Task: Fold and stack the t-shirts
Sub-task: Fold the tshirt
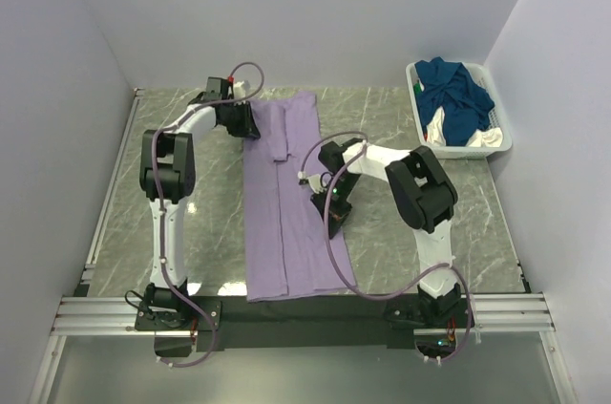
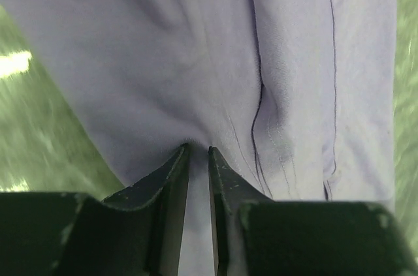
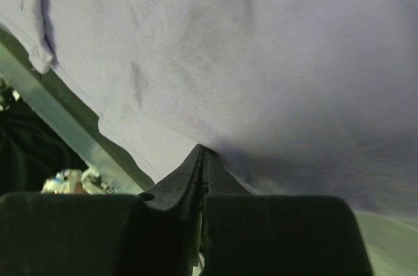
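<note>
A pale lilac t-shirt [image 1: 291,223] lies stretched out lengthwise on the green marble table, folded into a long strip with a sleeve turned in near its far end. My left gripper [image 1: 250,125] sits at the shirt's far left corner. In the left wrist view its jaws [image 2: 198,152] are nearly together, with lilac cloth [image 2: 196,47] puckered in the narrow gap. My right gripper [image 1: 331,218] is at the shirt's right edge, about halfway down. Its jaws [image 3: 201,151] are pressed tight together, pinching the lilac cloth [image 3: 261,61], which tents up from the tips.
A white slatted basket [image 1: 413,84] stands at the back right, holding a dark teal-blue t-shirt [image 1: 458,94] and a white one [image 1: 487,139]. Pale walls close in the table on three sides. A metal rail [image 1: 305,308] runs along the near edge.
</note>
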You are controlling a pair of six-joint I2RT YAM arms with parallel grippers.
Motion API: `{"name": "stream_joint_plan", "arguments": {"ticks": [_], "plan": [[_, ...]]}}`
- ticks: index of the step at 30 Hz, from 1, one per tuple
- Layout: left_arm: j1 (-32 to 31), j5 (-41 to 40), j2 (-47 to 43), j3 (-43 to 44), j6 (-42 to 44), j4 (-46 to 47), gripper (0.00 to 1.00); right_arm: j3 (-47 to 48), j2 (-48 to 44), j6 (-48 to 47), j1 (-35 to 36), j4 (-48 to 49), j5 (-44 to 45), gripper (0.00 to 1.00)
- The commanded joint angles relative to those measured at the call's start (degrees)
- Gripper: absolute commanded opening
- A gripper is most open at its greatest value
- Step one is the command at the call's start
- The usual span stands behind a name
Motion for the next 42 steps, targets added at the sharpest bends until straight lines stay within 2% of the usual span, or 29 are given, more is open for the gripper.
{"name": "stream_joint_plan", "arguments": {"ticks": [1, 7, 14, 22, 24, 27, 28, 30, 31, 33, 34, 35, 36, 37, 38, 39, 40, 41, 42], "plan": [[-0.2, -3.1, 4.1, 6.0, -2.4, 1.2, 0.25, 5.1, 2.4, -0.2, -3.2, 2.9, 4.9, 0.02], [0.4, -3.5, 10.7, 16.3, -4.2, 0.7, 0.24, 15.7, 7.8, 0.2, -7.7, -0.2, 5.1, 0.03], [1.8, -0.9, 15.7, 24.2, -4.8, 2.0, 0.31, 22.1, 11.8, 0.9, -7.2, -2.3, 2.4, 0.03], [2.6, -1.1, 15.0, 25.4, -4.2, 2.3, 0.34, 13.5, 7.8, 2.4, -4.2, 0.1, -0.4, 0.04], [3.0, -0.2, 13.6, 22.7, -3.8, 3.1, 0.35, 11.1, 6.7, 3.1, -3.8, 0.6, -1.9, 0.05], [3.7, 3.2, 8.9, 18.0, -1.9, 4.0, 0.49, 8.6, 4.1, 3.1, -3.3, 1.2, -2.7, 0.09], [3.7, 3.7, 5.7, 17.0, -1.2, 3.9, 0.56, 8.4, 2.6, 2.9, -3.2, 1.1, -3.6, 0.14], [4.7, 5.5, 1.7, 13.0, 1.1, 4.3, 0.59, 8.4, 0.5, 1.8, -3.2, 0.6, -5.0, 0.21], [5.2, 7.4, -3.6, 11.1, 2.0, 4.6, 0.6, 8.6, -2.3, 1.2, -3.2, 0.1, -6.5, 0.29], [6.6, 8.9, -10.1, 3.6, 5.8, 5.2, 0.61, 8.5, -6.1, -0.8, -3.2, 0.1, -6.5, 0.33], [7.2, 10.3, -17.9, 0.1, 7.7, 6.3, 0.62, 8.0, -10.5, -1.4, -3.2, 0.7, -5.4, 0.38], [7.4, 10.9, -21.9, -7.5, 12.4, 6.8, 0.62, 6.5, -12.8, -2.3, -3.2, 1.0, -2.6, 0.39], [7.4, 11.5, -26.1, -11.5, 16.2, 6.8, 0.61, 5.1, -15.1, -4.5, -3.2, 1.5, -0.3, 0.4], [8.7, 12.5, -33.9, -15.4, 19.8, 4.9, 0.6, 2.3, -19.7, -5.8, -3.2, 2.6, 1.7, 0.4], [8.8, 13.8, -37.6, -22.2, 27.8, 3.1, 0.6, 0.4, -22.0, -7.2, -3.1, 3.4, 6.2, 0.4], [8.7, 14.6, -41.1, -25.3, 32.4, 0.9, 0.59, -1.6, -24.3, -10.4, -2.9, 4.3, 8.5, 0.4], [8.7, 15.2, -47.3, -28.3, 37.0, -2.2, 0.58, -3.7, -28.5, -11.8, -2.5, 6.3, 10.5, 0.4], [8.6, 16.2, -50.2, -33.5, 46.3, -8.2, 0.57, -7.7, -30.5, -13.3, -2.1, 7.2, 12.6, 0.39], [8.5, 16.5, -52.9, -36.2, 51.1, -12.1, 0.56, -9.8, -32.5, -15.9, -0.5, 8.0, 15.4, 0.39]]}}
